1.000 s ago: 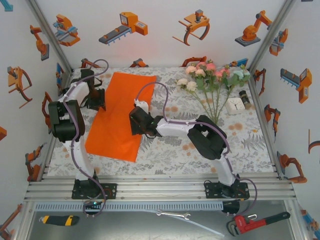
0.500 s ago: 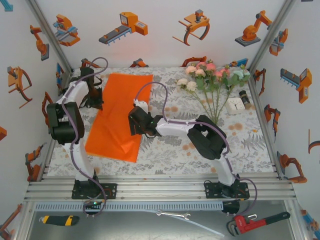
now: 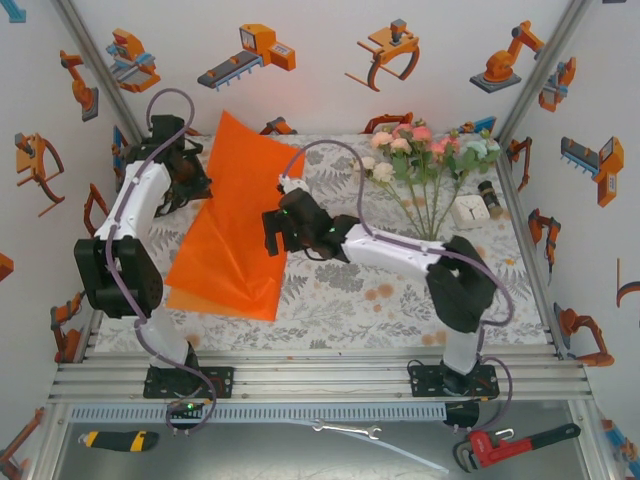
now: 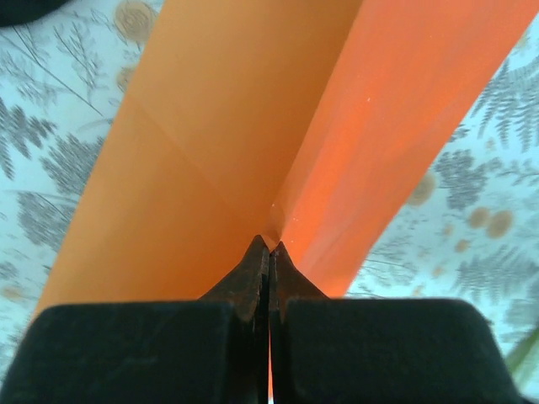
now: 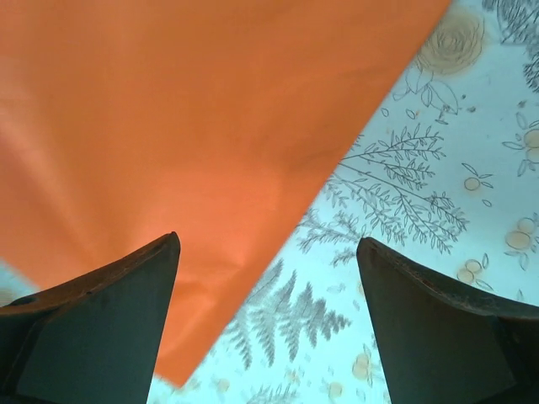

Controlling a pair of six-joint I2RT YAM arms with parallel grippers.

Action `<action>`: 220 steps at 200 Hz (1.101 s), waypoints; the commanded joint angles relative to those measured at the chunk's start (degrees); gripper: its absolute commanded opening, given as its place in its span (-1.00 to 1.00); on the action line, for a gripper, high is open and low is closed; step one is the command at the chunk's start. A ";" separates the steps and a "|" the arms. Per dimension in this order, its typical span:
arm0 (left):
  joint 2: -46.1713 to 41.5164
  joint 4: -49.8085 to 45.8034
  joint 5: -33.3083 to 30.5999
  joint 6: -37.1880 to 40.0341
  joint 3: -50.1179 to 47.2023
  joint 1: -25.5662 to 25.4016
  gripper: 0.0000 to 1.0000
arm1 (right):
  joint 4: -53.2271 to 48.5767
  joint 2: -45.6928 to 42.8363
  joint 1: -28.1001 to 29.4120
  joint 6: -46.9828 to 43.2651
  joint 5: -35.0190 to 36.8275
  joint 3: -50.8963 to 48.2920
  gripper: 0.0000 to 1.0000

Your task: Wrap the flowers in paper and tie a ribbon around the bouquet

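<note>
Grey-printed cloth covers the surface; both arms reach out over it from its near edge.

Largest on it is the paper, a bright orange sheet on the left half. Its long axis runs from the far side toward the near edge. The near end lies flat on the surface. The far part is raised and creased into a tent shape.

Next in size are the flowers, at the far right, well apart from the paper. Pink, white and pale blue blooms point to the far side. The thin green stems run back toward the near edge, roughly parallel to the sheet.

The left pincer is at the sheet's far left edge. In the left wrist view that pincer is pressed together, pinching the orange paper at a fold that rises away from its tips.

The right pincer sits just beside the sheet's right long edge, about halfway along it. In the right wrist view this pincer is spread wide and holds nothing. The paper's edge crosses on a slant below, orange under the left finger and printed cloth under the right.

The sheet's right edge lies directly beneath the spread pincer, so that edge seems the likely next hold. The right arm is also nearer the flowers, and sheet and stems must yet be brought together.
</note>
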 commanded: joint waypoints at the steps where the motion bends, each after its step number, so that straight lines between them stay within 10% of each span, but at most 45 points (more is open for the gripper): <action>1: -1.08 -5.82 0.02 -13.41 1.95 -1.22 -1.00 | 6.30 -5.61 1.97 -5.64 -9.20 -4.65 0.55; 77: -2.13 -10.71 -5.12 -28.51 3.30 -4.74 -1.00 | 13.64 -1.89 20.34 -26.81 8.65 -5.19 0.95; 162: -0.51 -12.31 -5.23 -32.23 3.80 -5.39 -1.00 | 22.17 9.81 26.90 -51.77 29.98 -6.16 0.99; 220: 0.44 -12.42 -5.45 -32.33 3.92 -5.40 -1.00 | 27.79 10.09 27.09 -52.22 32.61 -8.75 0.76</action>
